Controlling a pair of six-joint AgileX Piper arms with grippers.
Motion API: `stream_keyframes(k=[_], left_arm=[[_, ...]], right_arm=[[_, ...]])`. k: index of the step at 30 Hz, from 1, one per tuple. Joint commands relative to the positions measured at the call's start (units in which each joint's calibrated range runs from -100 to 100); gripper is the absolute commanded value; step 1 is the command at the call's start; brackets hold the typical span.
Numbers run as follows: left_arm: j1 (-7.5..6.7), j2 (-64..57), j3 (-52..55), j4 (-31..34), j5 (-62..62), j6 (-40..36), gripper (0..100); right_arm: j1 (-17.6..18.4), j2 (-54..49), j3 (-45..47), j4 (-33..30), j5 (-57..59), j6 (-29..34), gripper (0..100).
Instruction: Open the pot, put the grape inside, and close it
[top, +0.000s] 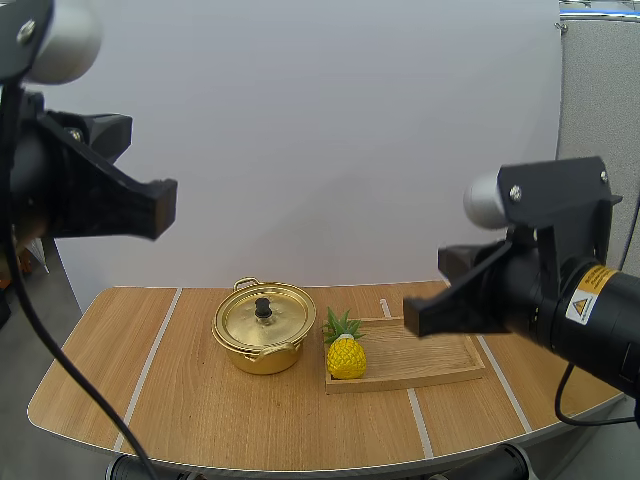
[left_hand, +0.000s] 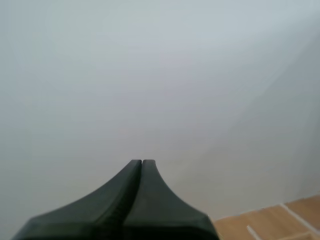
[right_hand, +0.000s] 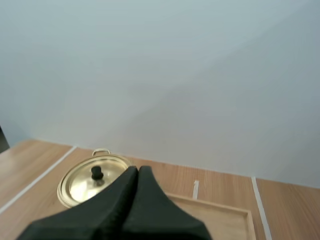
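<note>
pot closed, both arms raised

left jaws and right jaws lie together, empty, above the table (top: 200, 410). nearest, a pineapple (top: 345, 357), not a grape, stands on the wooden tray (top: 440, 362); probably light, stiff, slippery. just beyond, the pot (top: 262, 345); take its lid (top: 250, 322) by the black knob (top: 263, 308).

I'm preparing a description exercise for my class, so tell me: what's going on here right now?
Nothing is being handled now. The left end effector and the right end effector are both shut on nothing and raised above the table. The gold pot stands on the table with its lid on. Just beside it, a small pineapple stands upright at the end of a wooden tray nearest the pot. The task looks done.
</note>
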Motion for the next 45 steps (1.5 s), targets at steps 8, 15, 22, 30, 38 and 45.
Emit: stream_keyframes(k=[8, 15, 22, 30, 38, 45], left_arm=[[-0.12, -2.15, 12.80, 3.41, -8.97, -10.18, 0], [1.28, -6.21, 19.62, 3.51, -12.29, -10.18, 0], [1.35, -7.67, 26.91, 3.51, -23.37, -9.63, 0], [1.35, -7.67, 40.43, 3.51, -42.90, -9.63, 0], [1.35, -7.67, 47.65, 3.51, -51.23, -9.33, 0], [1.35, -7.67, 52.11, 3.51, -51.23, -7.71, 0]], right_arm=[[-4.19, -0.39, 7.30, -0.29, -22.97, 0.96, 0], [-6.01, -0.39, 10.13, -0.29, -22.97, 0.96, 0], [-6.01, -0.39, 10.17, -0.29, -24.48, 0.96, 0], [-6.01, -0.39, 20.02, -0.29, -50.51, 0.96, 0], [-6.01, -0.39, 32.93, -0.29, -63.96, 0.96, 0], [-6.01, -0.39, 39.75, -0.29, -63.96, 0.96, 0]])
